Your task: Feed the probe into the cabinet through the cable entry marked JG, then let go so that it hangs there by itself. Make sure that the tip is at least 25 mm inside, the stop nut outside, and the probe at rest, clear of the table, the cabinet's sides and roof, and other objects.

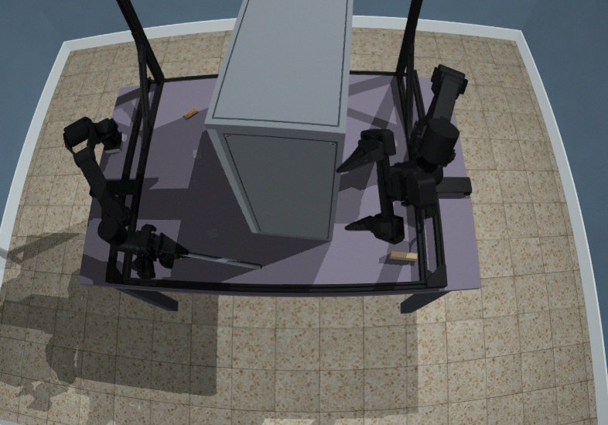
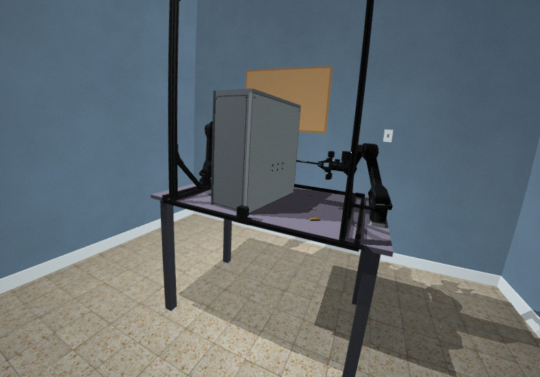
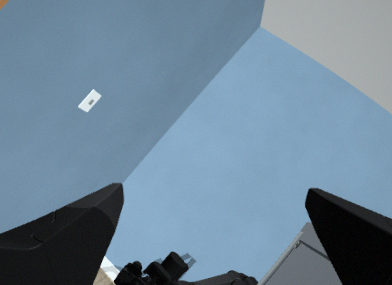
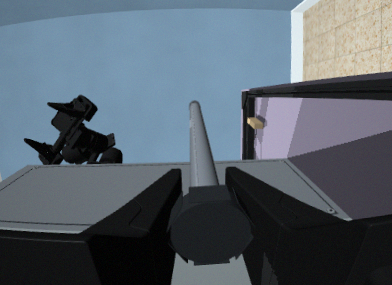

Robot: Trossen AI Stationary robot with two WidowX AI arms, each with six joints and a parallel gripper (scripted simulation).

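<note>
The grey cabinet (image 1: 289, 184) (image 2: 270, 128) (image 4: 125, 191) stands upright on the table. Several small cable entries (image 2: 277, 164) are in one side face; their letters are too small to read, so I cannot tell which is JG. My right gripper (image 1: 185, 252) (image 2: 321, 163) (image 4: 203, 177) is shut on the probe (image 1: 223, 260) (image 2: 307, 161) (image 4: 201, 151), a thin grey rod. Its free end points away from the fingers, outside the cabinet and past its near corner. My left gripper (image 1: 343, 199) (image 3: 217, 195) (image 4: 35, 122) is open and empty, at the cabinet's other side; the exterior view does not show its fingers.
An orange block (image 1: 190, 113) (image 2: 314, 219) lies on the right arm's side of the cabinet. A light wooden block (image 1: 402, 255) (image 4: 255, 122) lies near the left arm. A black frame (image 1: 274, 287) runs along the table's edges, with uprights.
</note>
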